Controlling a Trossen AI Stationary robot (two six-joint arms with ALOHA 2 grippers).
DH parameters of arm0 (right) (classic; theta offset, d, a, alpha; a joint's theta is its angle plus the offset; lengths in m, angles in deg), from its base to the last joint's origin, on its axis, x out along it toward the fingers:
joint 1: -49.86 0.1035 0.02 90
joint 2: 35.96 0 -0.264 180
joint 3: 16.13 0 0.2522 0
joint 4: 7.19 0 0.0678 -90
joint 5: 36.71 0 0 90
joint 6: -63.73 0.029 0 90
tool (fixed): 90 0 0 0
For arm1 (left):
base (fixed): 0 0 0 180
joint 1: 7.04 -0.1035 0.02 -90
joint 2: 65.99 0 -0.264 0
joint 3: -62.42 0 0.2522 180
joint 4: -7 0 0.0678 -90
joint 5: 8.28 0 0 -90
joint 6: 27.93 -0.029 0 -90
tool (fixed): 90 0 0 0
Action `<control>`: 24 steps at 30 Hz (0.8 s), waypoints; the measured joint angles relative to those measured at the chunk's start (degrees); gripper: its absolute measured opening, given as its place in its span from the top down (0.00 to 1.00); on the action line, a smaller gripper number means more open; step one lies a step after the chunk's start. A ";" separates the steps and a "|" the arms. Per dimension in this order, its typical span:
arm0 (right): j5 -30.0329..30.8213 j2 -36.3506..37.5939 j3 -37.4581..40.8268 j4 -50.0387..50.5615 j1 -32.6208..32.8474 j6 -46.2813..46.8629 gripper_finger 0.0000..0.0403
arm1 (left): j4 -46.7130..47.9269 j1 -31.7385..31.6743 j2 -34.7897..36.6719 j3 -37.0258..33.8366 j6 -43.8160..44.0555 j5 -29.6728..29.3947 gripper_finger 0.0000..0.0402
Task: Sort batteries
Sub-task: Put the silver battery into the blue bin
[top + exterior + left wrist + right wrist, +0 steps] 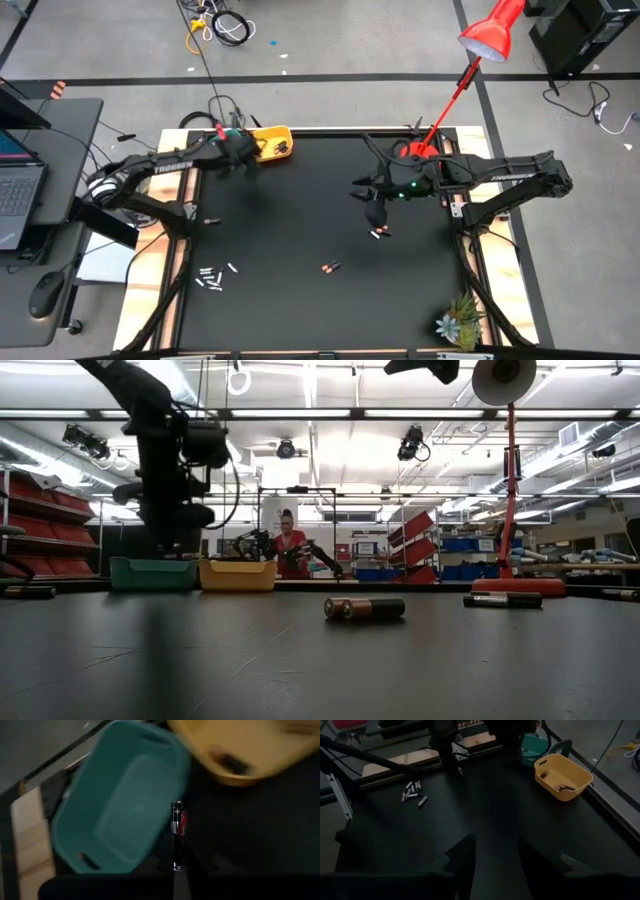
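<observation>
Black matting covers my table (pixel 300 230), with loose batteries (pixel 211 278) near the front left and a few more mid-table. My left gripper (pixel 178 870) is pinched on a single battery (pixel 178 832), hanging just off the teal bowl (pixel 120 805), with the yellow bowl (pixel 235 750) beside it. My right gripper (pixel 495 855) waits over the middle, fingers apart and empty. My worry: releasing from here, the battery may clip the teal rim and roll onto the mat, or land in the wrong bowl.
</observation>
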 joint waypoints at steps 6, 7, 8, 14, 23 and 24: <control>3.62 0.01 -0.01 -0.02 1.64 1.18 0.61 | -1.05 -8.65 0.01 0.00 -2.99 0.07 0.93; 4.03 0.00 0.00 -0.02 1.81 1.52 0.61 | -1.56 -9.86 0.01 0.00 -2.94 0.29 0.93; 4.25 0.00 0.01 -0.02 1.96 1.79 0.61 | -2.03 -11.00 0.01 0.00 -2.68 0.41 0.93; 4.32 0.00 -0.01 -0.03 2.03 2.01 0.61 | -3.57 -15.27 0.01 0.07 -1.44 0.59 0.89; 4.41 0.00 0.00 -0.45 1.92 0.73 0.61 | -2.66 -15.36 0.08 0.09 -0.94 3.17 0.67; 4.41 0.00 0.01 -0.43 1.92 0.60 0.61 | -1.92 -15.22 0.18 0.09 -0.17 3.35 0.65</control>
